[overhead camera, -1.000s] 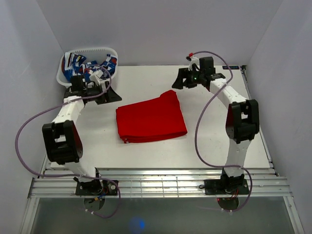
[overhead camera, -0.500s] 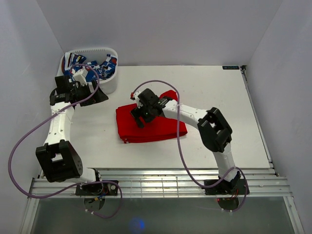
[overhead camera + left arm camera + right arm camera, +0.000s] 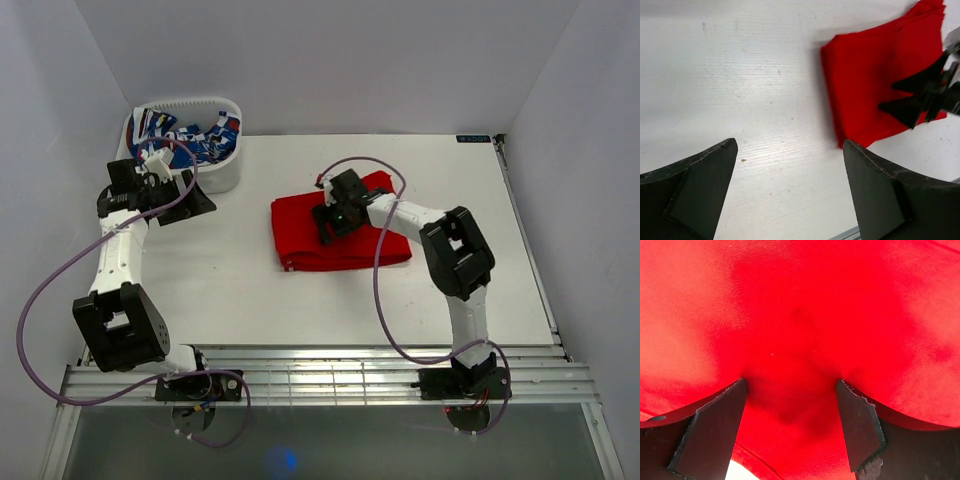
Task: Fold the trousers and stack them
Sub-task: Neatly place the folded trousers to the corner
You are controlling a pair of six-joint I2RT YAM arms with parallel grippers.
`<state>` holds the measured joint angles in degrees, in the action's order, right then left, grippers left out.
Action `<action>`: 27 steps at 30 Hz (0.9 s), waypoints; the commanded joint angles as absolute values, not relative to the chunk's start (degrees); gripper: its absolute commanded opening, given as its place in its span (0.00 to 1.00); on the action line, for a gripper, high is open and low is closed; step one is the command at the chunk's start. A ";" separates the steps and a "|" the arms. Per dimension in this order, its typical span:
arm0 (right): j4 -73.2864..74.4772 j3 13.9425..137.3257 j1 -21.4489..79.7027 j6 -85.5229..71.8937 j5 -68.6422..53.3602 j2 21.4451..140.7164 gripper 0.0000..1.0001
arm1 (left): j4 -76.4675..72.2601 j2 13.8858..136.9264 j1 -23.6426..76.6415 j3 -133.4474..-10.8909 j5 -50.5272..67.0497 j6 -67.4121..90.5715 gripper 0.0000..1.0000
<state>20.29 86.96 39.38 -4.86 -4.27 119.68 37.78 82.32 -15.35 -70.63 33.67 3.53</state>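
The red trousers (image 3: pixel 300 238) lie folded into a flat rectangle on the white table, right of centre. My right gripper (image 3: pixel 335 215) is down on their top, its two fingertips spread apart and pressing into the fabric (image 3: pixel 800 315), which dimples between them; nothing is pinched. The right wrist view is filled with red cloth around that gripper (image 3: pixel 790 400). My left gripper (image 3: pixel 190 195) hovers open beside the basket, well left of the trousers. In its wrist view that gripper (image 3: pixel 790 185) is over bare table, with the trousers (image 3: pixel 865 85) and the right gripper (image 3: pixel 912 97) at upper right.
A white basket (image 3: pixel 225 175) holding blue-white-red patterned cloth (image 3: pixel 190 135) stands at the far left corner, just behind my left gripper. Grey walls close in the table on three sides. A metal rail (image 3: pixel 330 375) runs along the near edge.
My right arm swung in from the far right onto the trousers, then slid them to the right. The left arm drew back to the left, staying open.
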 commanded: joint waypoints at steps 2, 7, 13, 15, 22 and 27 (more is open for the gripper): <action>27.33 79.55 22.63 4.91 4.05 121.03 0.78 | 38.67 83.14 -16.35 -70.14 34.89 2.20 0.98; 26.72 81.21 12.41 18.41 2.12 121.29 0.79 | 38.06 84.11 -16.44 -70.75 36.74 2.72 0.98; 29.53 88.84 1.59 36.43 -3.07 125.85 0.81 | 38.14 84.73 -16.35 -71.72 36.39 2.29 0.98; 29.45 90.17 -1.74 41.11 -3.78 127.44 0.83 | 38.14 84.81 -16.43 -71.81 36.39 2.29 0.98; 32.26 97.21 -5.98 53.85 -6.94 133.07 0.89 | 38.32 84.73 -16.35 -71.28 36.30 2.29 0.98; 29.96 97.54 -6.41 63.97 -3.78 135.87 0.89 | 39.28 84.29 -16.35 -71.72 35.33 1.67 0.98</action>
